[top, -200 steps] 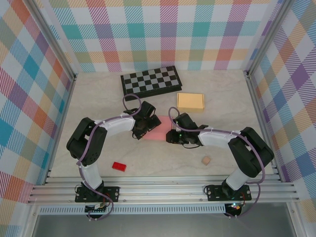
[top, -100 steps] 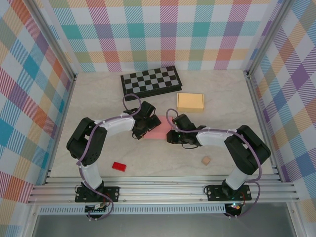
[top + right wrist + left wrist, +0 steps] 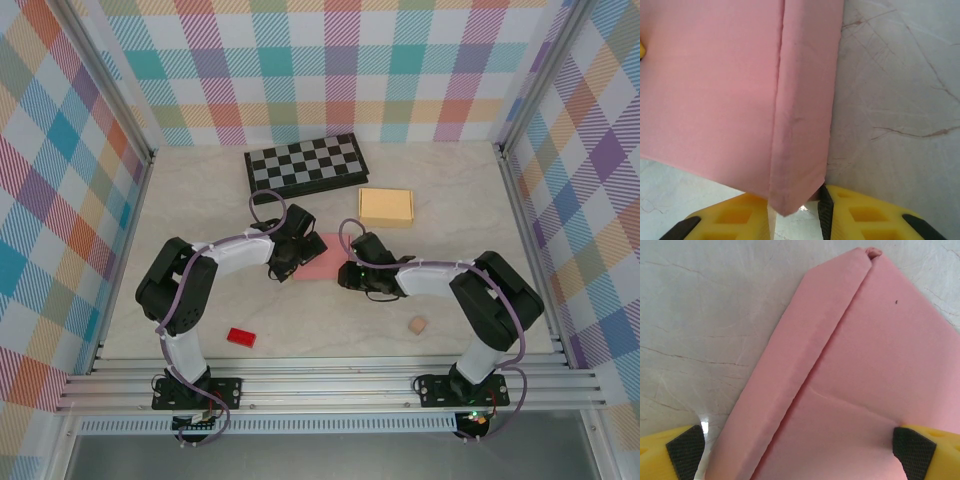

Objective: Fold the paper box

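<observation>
The paper box (image 3: 322, 257) is a flat pink sheet with folded side flaps, lying mid-table between both arms. My left gripper (image 3: 287, 256) is at its left end; in the left wrist view it (image 3: 799, 454) stands open wide, one black pad (image 3: 686, 451) over the table and the other over the pink box (image 3: 855, 360), straddling the creased left flap. My right gripper (image 3: 350, 273) is at the box's right near corner. In the right wrist view it (image 3: 796, 216) is partly open around the raised side flap of the box (image 3: 715, 85), the black pad (image 3: 825, 210) against the flap's edge.
A folded chessboard (image 3: 305, 165) lies at the back. A tan cardboard box (image 3: 386, 206) sits behind the right gripper. A red block (image 3: 240, 337) lies near the front left and a small wooden cube (image 3: 417, 325) near the front right. Plaid walls enclose the table.
The right arm has edged a little to the left, its gripper staying on the box's right flap. The left arm and the box have not visibly moved.
</observation>
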`<action>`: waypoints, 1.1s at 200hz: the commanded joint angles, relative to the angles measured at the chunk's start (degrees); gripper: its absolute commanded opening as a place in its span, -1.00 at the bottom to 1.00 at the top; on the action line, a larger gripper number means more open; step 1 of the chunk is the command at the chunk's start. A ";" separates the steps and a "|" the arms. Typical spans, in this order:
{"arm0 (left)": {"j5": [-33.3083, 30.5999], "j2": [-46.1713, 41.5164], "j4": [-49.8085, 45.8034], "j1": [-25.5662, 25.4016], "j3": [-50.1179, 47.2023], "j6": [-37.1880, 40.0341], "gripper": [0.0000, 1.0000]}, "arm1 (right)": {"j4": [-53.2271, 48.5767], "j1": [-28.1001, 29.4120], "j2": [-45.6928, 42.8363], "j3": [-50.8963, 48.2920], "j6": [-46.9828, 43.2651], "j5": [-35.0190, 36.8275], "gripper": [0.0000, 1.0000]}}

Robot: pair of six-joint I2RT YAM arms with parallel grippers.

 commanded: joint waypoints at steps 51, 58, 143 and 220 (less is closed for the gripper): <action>-0.69 7.14 -10.34 -0.20 -3.39 2.03 1.00 | 0.45 -0.83 2.42 -4.09 5.07 9.20 -0.49; -0.57 7.23 -10.45 -0.24 -3.32 1.96 1.00 | 0.49 -0.83 2.39 -3.80 5.07 9.35 -0.48; -1.13 6.82 -12.45 -0.19 -1.55 1.94 1.00 | -11.00 -0.83 -6.43 -2.56 9.64 7.45 -0.25; -1.68 3.92 -17.03 -0.11 8.17 4.28 1.00 | -18.06 -0.74 -15.33 -2.44 6.96 4.61 -0.24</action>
